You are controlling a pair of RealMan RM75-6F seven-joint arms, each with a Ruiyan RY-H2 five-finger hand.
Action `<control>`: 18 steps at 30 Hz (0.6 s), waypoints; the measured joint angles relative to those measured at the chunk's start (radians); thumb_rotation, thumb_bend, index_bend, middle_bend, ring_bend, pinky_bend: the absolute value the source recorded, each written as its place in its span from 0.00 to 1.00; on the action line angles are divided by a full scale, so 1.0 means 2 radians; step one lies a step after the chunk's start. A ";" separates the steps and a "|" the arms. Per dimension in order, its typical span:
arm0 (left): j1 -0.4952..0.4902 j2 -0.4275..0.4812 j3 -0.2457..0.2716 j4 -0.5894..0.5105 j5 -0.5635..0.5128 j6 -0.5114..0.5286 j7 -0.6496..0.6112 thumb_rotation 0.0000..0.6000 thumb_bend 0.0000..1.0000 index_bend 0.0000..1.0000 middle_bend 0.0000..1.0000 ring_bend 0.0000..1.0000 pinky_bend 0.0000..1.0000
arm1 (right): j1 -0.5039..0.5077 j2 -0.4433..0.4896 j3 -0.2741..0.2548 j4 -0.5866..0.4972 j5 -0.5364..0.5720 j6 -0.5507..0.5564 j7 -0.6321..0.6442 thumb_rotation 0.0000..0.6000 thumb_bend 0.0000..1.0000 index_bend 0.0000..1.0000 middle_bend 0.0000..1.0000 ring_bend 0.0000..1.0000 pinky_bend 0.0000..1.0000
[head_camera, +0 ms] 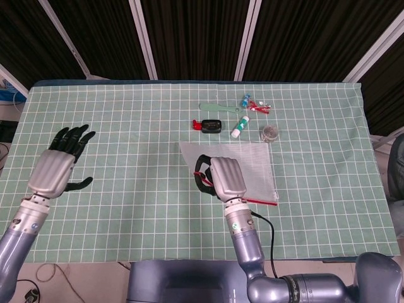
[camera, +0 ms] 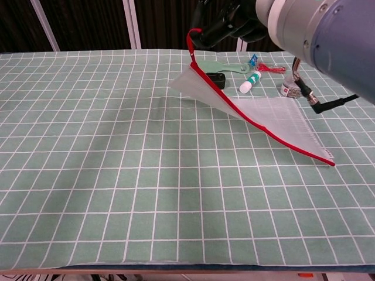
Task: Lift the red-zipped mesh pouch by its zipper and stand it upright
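Mesh pouch (camera: 258, 114) hangs at a slant above the green checked tabletop (camera: 117, 175): its left end is raised high, while its lower right corner rests on the cloth. The red zipper (camera: 258, 124) runs along the near edge, from the raised end down to that corner. The right hand (head_camera: 222, 178) grips the zipper at its upper left end, the dark fingers (camera: 218, 26) curled tightly around the red strip; in the chest view the hand sits at the top of the frame, with a black cable (camera: 304, 93) trailing from the arm.

The left hand (head_camera: 60, 165) is up over the left part of the tabletop, well apart from the pouch, fingers spread and holding nothing.

Behind the pouch, toward the far edge, lie a pale green flat tool (head_camera: 218, 108), a black and red item (head_camera: 208, 125), a small green and white tube with a white cap (head_camera: 240, 127), a round clear container (head_camera: 270, 132) and some small red and blue pieces (head_camera: 254, 103).
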 measured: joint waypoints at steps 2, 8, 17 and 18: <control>-0.027 0.000 -0.012 -0.005 -0.024 -0.029 0.009 1.00 0.16 0.15 0.00 0.00 0.00 | 0.005 0.003 0.001 -0.003 0.006 0.003 0.001 1.00 0.70 0.67 1.00 1.00 1.00; -0.107 -0.018 -0.036 -0.002 -0.103 -0.099 0.037 1.00 0.21 0.22 0.00 0.00 0.00 | 0.019 0.012 0.005 -0.007 0.023 0.013 0.008 1.00 0.70 0.68 1.00 1.00 1.00; -0.196 -0.086 -0.038 0.025 -0.184 -0.132 0.097 1.00 0.27 0.29 0.01 0.00 0.00 | 0.038 0.025 0.008 -0.011 0.042 0.026 0.014 1.00 0.70 0.68 1.00 1.00 1.00; -0.202 -0.091 -0.037 0.028 -0.189 -0.133 0.101 1.00 0.27 0.29 0.01 0.00 0.00 | 0.041 0.027 0.008 -0.012 0.045 0.027 0.015 1.00 0.70 0.68 1.00 1.00 1.00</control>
